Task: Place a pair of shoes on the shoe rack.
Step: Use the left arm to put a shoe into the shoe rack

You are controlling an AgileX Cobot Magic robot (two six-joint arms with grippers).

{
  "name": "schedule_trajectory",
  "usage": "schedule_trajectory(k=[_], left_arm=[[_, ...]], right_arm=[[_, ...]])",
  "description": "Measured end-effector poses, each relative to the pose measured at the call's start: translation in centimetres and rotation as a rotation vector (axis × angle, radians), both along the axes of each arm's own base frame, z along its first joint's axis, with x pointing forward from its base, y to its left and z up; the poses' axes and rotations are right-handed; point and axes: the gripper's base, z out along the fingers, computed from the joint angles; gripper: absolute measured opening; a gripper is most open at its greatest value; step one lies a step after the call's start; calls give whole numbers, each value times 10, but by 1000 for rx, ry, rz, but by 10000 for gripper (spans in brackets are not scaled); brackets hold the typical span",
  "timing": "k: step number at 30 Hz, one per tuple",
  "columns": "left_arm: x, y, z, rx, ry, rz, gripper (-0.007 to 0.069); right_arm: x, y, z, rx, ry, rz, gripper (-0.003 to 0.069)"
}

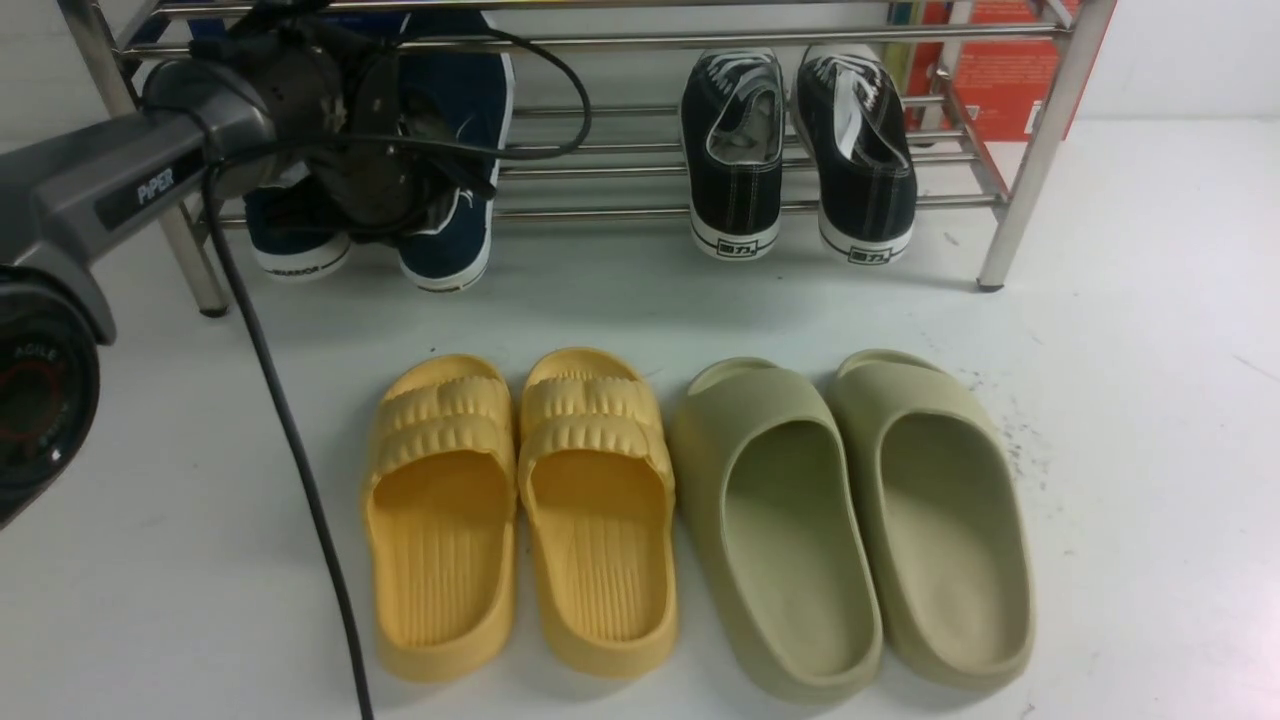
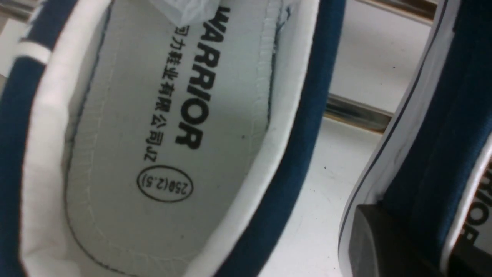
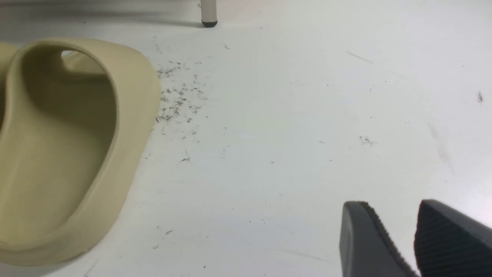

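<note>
The two navy slip-on shoes sit side by side at the left end of the steel shoe rack [image 1: 620, 212], heels toward me. My left gripper [image 1: 400, 170] is at the right-hand shoe, mostly hidden behind its own wrist. In the left wrist view my left gripper [image 2: 419, 231] straddles that shoe's [image 2: 442, 134] side wall, one finger [image 2: 376, 238] outside against the sole, the other inside. The other shoe [image 2: 165, 134] shows its WARRIOR insole. My right gripper [image 3: 390, 207] is open and empty above the table.
Black lace-up sneakers [image 1: 735, 150] [image 1: 860, 150] stand on the rack's right half. Yellow slides [image 1: 440, 520] [image 1: 600, 510] and olive slides [image 1: 780, 530] [image 1: 940, 520] lie in front. An olive slide [image 3: 69, 146] and a rack leg [image 3: 208, 15] show in the right wrist view. A red box [image 1: 1000, 80] stands behind.
</note>
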Motion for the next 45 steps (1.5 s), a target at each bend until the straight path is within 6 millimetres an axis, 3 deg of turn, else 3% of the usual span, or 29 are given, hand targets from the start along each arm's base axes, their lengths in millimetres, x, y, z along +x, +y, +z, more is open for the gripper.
schedule_trajectory(k=[9,19,23,37,40,45], left_arm=[[1,0,2,-6,-13,1,77],[-1,0,18,-12,-52,2,235],[-7,2,31,-16,-50,12,251],[-47,4,79,3,58,-59,244],[-64,-4,90,58,124,-139,196],[-88,-42,94,106,196,-312,42]], right_arm=[[0,0,0,0,0,0,239],[0,0,0,0,0,0,239],[0,0,0,0,0,0,239],[0,0,0,0,0,0,239],[0,0,0,0,0,0,239],[0,0,0,0,0,0,239]])
